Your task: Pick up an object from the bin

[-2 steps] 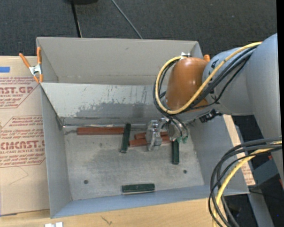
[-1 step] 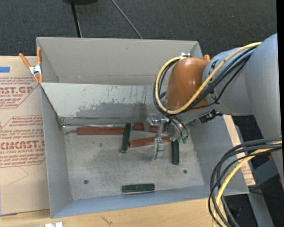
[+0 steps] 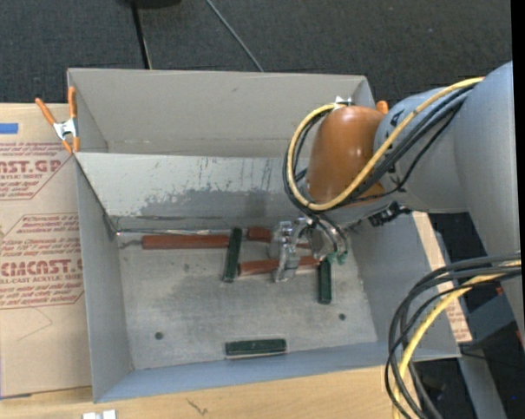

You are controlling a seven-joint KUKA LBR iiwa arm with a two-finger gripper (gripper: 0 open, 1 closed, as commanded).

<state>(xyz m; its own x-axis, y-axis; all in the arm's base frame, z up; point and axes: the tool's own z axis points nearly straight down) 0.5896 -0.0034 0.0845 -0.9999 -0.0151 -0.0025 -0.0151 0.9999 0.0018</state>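
Note:
My gripper (image 3: 286,260) is low in the right middle of the bin, under the orange wrist cover. It stands right over a short reddish-brown bar (image 3: 258,267) that lies flat on the floor, and it hides that bar's right part. A dark green bar (image 3: 232,255) lies tilted just left of the gripper, crossing the brown bar's left end. Another dark green bar (image 3: 324,285) lies just to the gripper's right, nearly upright in the view.
A long reddish-brown bar (image 3: 186,241) runs along the foot of the bin's back wall. A third dark green bar (image 3: 255,346) lies flat near the front wall. The arm and its cables come in from the right.

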